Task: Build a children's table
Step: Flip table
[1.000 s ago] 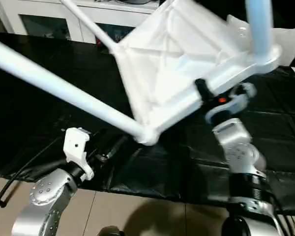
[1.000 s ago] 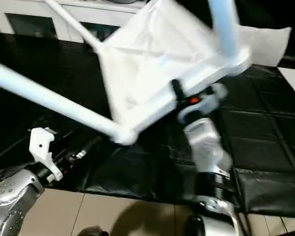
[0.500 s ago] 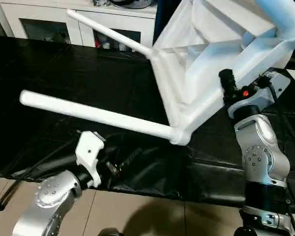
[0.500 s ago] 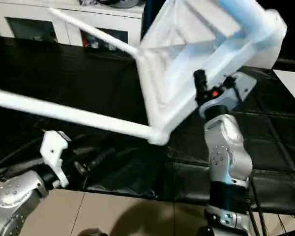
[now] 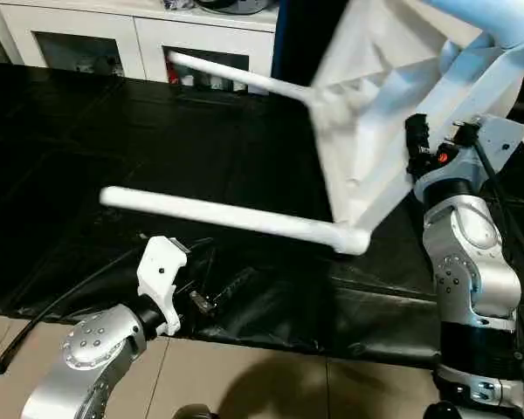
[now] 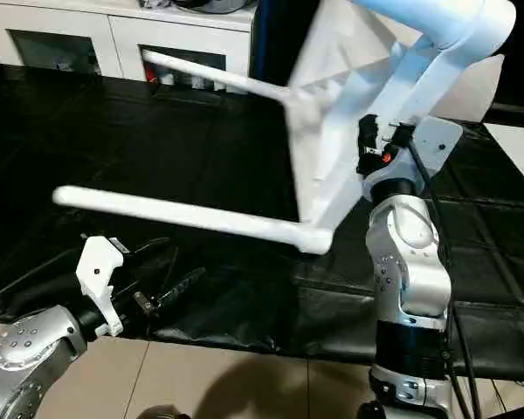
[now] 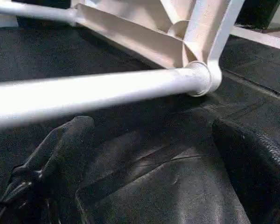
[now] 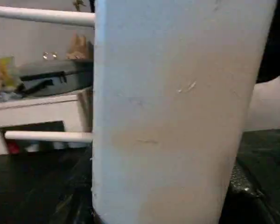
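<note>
My right claw (image 5: 417, 144) is clamped on the table (image 5: 375, 131) rim, holding it tilted; left claw (image 6: 162, 279) gapes wide, empty.

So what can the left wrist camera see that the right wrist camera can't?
Special to the left wrist view: a leg plugged into the table's round corner socket, the ribs underneath, and the left gripper, open below the leg. Special to the right wrist view: the table's edge very close up, and the cabinet behind with clutter on top. Both share white legs and the black cover.
</note>
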Controlling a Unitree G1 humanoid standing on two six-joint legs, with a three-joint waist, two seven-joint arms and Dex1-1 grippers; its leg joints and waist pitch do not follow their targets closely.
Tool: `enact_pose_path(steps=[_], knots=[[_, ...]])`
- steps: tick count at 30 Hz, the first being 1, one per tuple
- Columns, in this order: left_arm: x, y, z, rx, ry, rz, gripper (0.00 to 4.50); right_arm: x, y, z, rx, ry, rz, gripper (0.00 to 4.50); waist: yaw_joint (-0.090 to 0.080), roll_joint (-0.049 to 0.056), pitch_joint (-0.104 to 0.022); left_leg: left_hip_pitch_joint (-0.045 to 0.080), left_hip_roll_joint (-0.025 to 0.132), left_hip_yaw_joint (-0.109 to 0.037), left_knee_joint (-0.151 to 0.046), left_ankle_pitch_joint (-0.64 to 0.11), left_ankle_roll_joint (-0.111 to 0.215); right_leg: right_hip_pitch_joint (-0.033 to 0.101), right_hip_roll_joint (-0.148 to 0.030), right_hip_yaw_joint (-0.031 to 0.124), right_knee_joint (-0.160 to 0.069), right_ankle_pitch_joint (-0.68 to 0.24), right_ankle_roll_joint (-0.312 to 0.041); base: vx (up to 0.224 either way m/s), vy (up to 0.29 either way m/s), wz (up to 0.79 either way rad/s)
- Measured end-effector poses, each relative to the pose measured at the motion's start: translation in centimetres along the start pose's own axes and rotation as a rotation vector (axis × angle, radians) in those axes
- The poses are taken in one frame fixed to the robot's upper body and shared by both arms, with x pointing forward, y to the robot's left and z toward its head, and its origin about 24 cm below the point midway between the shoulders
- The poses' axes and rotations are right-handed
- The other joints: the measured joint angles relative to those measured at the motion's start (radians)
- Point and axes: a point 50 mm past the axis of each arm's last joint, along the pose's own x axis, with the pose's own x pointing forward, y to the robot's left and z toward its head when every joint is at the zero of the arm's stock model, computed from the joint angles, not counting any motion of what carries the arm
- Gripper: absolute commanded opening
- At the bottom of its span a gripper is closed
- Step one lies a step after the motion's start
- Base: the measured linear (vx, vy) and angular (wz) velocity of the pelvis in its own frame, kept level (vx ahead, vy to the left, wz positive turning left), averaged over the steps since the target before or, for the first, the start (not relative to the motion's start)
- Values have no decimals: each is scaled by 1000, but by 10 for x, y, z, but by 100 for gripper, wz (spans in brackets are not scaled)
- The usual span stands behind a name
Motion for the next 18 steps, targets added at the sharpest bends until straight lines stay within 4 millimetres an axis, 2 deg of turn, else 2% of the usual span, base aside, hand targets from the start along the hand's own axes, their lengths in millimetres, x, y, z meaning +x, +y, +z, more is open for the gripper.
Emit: enact_pose_path(steps=[1, 6, 10, 12, 14, 16, 18], knots=[[0, 0, 1, 5, -2, 0, 450, 0, 0, 0, -22, -1, 3, 169, -3, -1, 0, 0, 0, 0, 0, 0, 0, 0, 0, 0, 0, 0, 0, 0, 0, 0], [1, 5, 21, 82, -36, -10, 450, 0, 8, -1, -96, 6, 23, 169, -13, -19, 0, 1, 0, -1, -1, 1, -1, 0, 1, 0, 1, 0, 0, 0, 0, 0], [0, 13, 39, 148, -75, 14, 450, 1, 16, -2, -143, 12, 58, 169, -21, -23, 0, 1, 0, -1, -1, 1, -1, 0, 1, 1, 1, 0, 0, 0, 0, 0], [4, 20, 55, 211, -104, 48, 450, 3, 18, -2, -153, 22, 64, 169, -22, -27, 0, 1, 0, -1, 0, 2, -3, 0, 1, 1, 2, 0, 0, 0, 0, 0], [7, 25, 72, 272, -145, 81, 450, 4, 21, -3, -153, 32, 73, 169, -32, -27, -1, 2, 0, -1, 0, 2, -4, 1, 1, 1, 2, 0, -1, 0, 0, 0], [10, 26, 78, 309, -159, 102, 450, 4, 23, -3, -153, 35, 80, 169, -36, -28, -1, 2, 0, -1, -1, 2, -4, 1, 1, 1, 2, 0, -1, 0, 0, 0], [14, 26, 82, 348, -159, 115, 450, 5, 26, -4, -165, 38, 91, 225, -38, -29, -2, 2, 0, -1, -1, 2, -4, 1, 1, 2, 2, 1, -1, 0, 0, 0]])
